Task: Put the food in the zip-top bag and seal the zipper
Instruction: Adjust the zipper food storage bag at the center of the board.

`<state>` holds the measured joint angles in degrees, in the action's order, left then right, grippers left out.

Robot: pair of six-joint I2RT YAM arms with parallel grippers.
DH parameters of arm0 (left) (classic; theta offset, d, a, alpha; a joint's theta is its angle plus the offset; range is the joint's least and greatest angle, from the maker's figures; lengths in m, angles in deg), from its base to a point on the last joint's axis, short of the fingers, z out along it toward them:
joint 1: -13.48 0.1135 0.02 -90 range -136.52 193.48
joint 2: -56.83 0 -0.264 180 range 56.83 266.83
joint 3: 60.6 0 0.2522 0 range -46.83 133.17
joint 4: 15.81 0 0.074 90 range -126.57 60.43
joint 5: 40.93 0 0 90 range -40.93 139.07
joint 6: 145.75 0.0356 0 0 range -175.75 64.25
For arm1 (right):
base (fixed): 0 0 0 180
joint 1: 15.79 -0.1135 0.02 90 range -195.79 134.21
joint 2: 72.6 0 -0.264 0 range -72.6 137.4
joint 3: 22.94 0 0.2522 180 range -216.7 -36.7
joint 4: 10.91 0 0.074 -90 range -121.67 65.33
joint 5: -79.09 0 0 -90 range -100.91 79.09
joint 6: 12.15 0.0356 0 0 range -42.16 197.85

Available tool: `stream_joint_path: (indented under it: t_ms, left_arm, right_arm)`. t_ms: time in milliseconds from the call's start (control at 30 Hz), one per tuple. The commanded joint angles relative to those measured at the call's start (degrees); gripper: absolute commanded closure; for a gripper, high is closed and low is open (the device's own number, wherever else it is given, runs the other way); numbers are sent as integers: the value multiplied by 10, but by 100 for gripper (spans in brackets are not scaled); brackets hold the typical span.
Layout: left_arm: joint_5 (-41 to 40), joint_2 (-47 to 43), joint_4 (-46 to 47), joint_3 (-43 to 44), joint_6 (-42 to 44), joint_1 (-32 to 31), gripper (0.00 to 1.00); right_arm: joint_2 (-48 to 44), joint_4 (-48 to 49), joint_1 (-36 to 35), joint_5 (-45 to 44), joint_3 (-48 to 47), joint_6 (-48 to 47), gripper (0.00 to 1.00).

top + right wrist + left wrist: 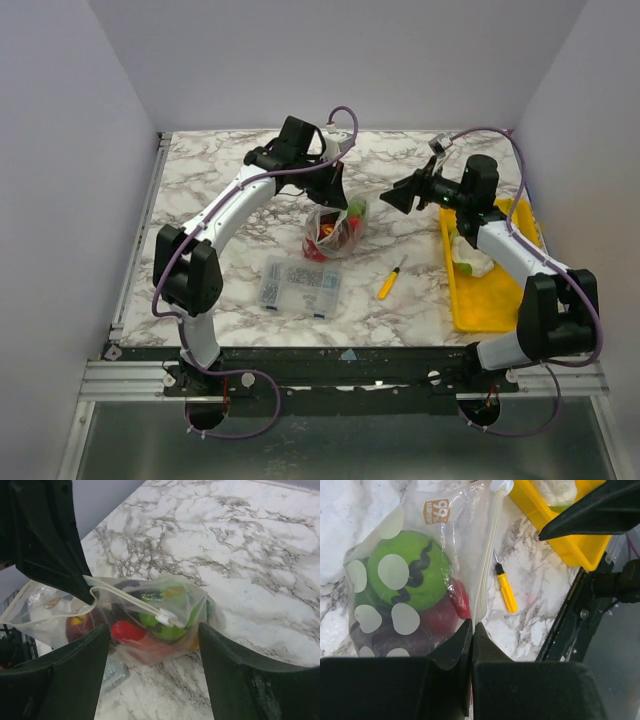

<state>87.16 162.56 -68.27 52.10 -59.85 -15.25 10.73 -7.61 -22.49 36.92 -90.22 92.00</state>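
Already the soft see-through zip-top bag [335, 232] at mid-table holds several coloured toy fruits [410, 570], the left gripper [472, 628] pinching its zipper strip [488, 555], the right gripper [152, 630] spread wide and empty, yet a white cauliflower toy [472, 255] lies in the yellow tray [490, 312], sealing seemingly undone.

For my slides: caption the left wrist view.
Left gripper pinches the zipper of the zip-top bag holding food; yellow screwdriver beyond.
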Motion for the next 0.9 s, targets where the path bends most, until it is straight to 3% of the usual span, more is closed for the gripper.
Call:
stream_joint_path:
  t_ms: [0, 133, 300, 467, 567, 633, 733, 867]
  left_arm:
    - [86, 6, -22, 23, 4, 0, 100]
    - [93, 8, -37, 30, 22, 0, 100]
    - [94, 27, -61, 58, 35, 0, 100]
    - [102, 51, -81, 95, 38, -1, 100]
    - [101, 56, -89, 107, 45, -1, 100]
    - [90, 55, -90, 108, 53, -1, 100]
    - [63, 43, -83, 100, 54, -3, 84]
    - [-4, 8, -40, 62, 53, -23, 53]
  right_arm:
    - [1, 121, -11, 47, 46, -84, 28]
    - [-5, 130, -13, -31, 64, -184, 30]
    - [10, 79, -19, 26, 40, -273, 33]
    - [19, 34, -49, 28, 11, -327, 34]
    - [24, 33, -55, 28, -2, -323, 41]
    - [22, 38, -56, 35, -5, -317, 51]
    - [16, 34, -56, 33, -2, -312, 67]
    - [2, 46, -56, 29, 12, -293, 80]
